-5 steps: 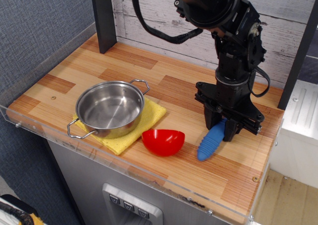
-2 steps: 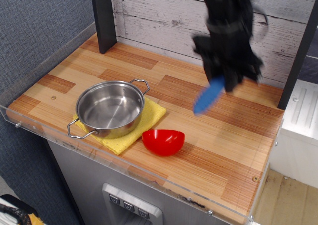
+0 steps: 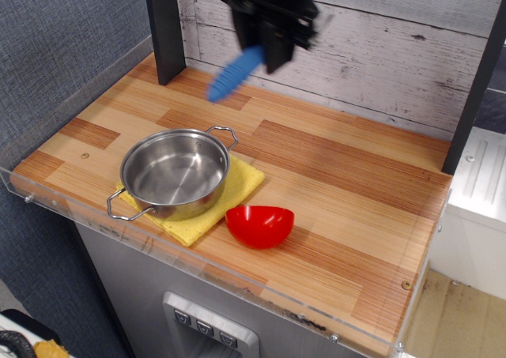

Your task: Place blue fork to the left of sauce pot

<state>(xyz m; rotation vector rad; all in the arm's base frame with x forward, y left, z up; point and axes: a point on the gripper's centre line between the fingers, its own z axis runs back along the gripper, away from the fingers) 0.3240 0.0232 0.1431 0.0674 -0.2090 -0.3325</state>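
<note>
My gripper (image 3: pixel 261 51) is high above the back of the counter, shut on the blue fork (image 3: pixel 232 75). The fork's ribbed blue handle hangs down and to the left from the jaws; its tines are hidden inside the gripper. The sauce pot (image 3: pixel 174 173), shiny steel with two wire loop handles, stands empty on a yellow cloth (image 3: pixel 232 190) at the front left. The fork is in the air behind and above the pot, to the right of the pot's left side.
A red bowl (image 3: pixel 259 224) sits on the counter just right of the cloth. A dark post (image 3: pixel 165 28) stands at the back left. A clear plastic rim (image 3: pixel 158 247) runs along the counter's front and left edges. A plank wall is behind.
The gripper lifted the fork off the counter at the right, then carried it up and left to above the back of the counter. Pot, cloth and bowl have not moved.
</note>
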